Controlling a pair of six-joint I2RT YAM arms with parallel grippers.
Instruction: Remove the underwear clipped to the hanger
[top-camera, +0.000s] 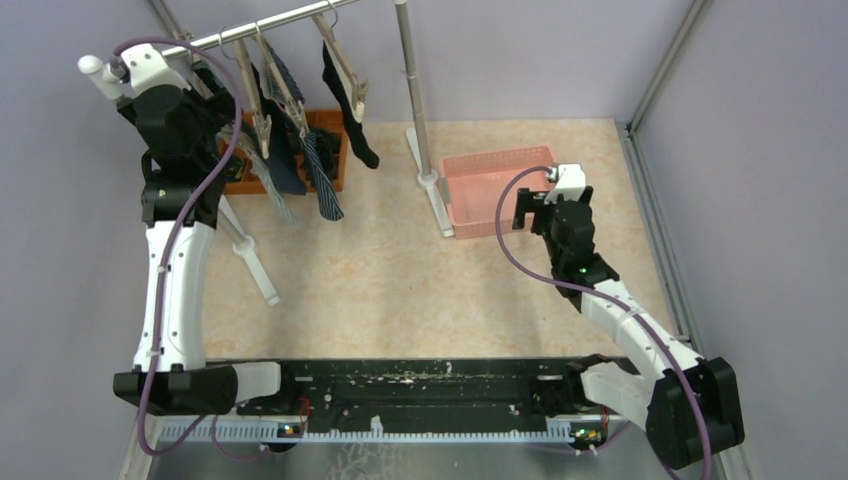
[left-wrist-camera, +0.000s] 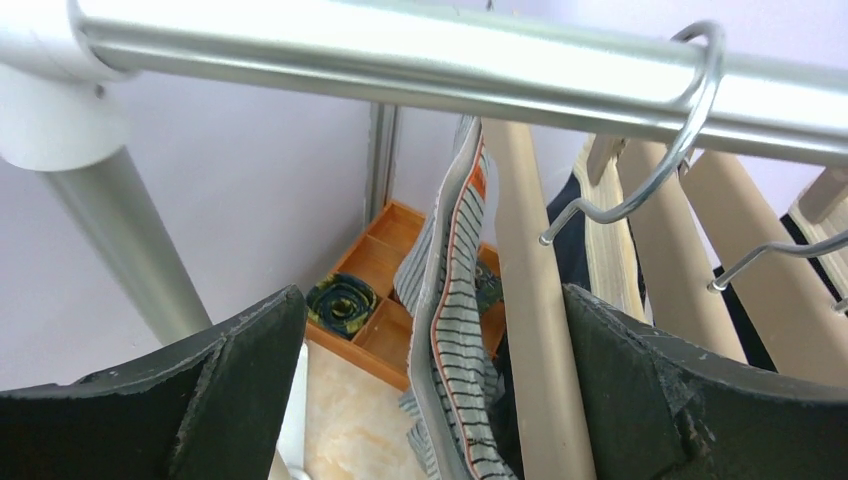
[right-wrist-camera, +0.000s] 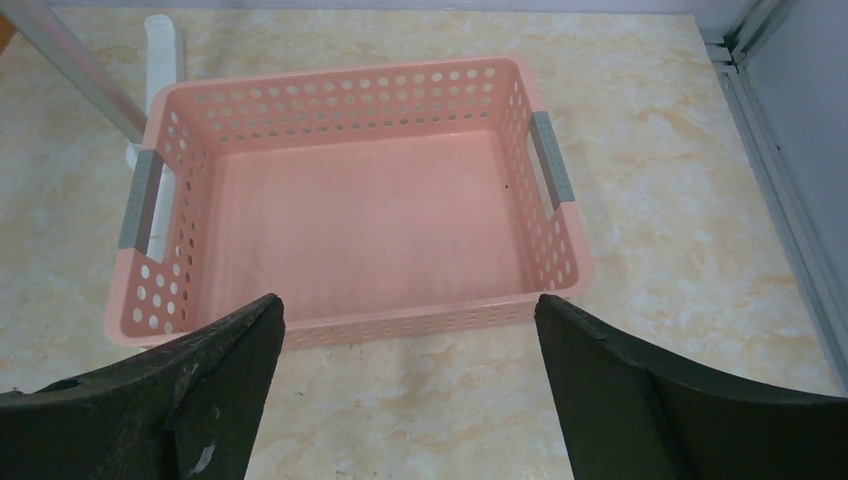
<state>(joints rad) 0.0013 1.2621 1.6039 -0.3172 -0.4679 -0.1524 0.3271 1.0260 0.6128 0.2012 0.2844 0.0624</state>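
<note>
The left gripper (left-wrist-camera: 435, 340) has its two dark fingers (left-wrist-camera: 235, 385) spread wide with nothing clamped. Between them, in the left wrist view, hang the grey striped underwear (left-wrist-camera: 452, 270) and the pale wooden hanger (left-wrist-camera: 535, 300) just beside it; whether either pad touches the cloth cannot be told. Above runs the steel rail (left-wrist-camera: 400, 50) with a wire hook (left-wrist-camera: 700, 90) looped over it, and more hangers with darker cloth crowd in close to the right. Beyond and below the cloth an orange tray (left-wrist-camera: 385, 255) sits on the table (left-wrist-camera: 345, 420), a rolled sock (left-wrist-camera: 342, 302) in one of its compartments. From the top camera the left arm is reared up to the left end of the rail, where four hangers hang in a row, striped pieces toward the left and black underwear (top-camera: 352, 115) on the rightmost; every piece appears to be on its hanger. The right gripper (right-wrist-camera: 408, 310) is likewise wide apart and empty, poised just short of the near wall of the pink basket (right-wrist-camera: 350, 75), which stands well apart from the hung clothes and has no cloth in it. The job looks to be at its first step: lining up a grasp on the nearest garment. The next move calls for closing on cloth alone, not the wood, then a steady downward pull to slip it from its clip, which the wrist view does not show, without dragging the hanger along the rail or lifting its hook off
</note>
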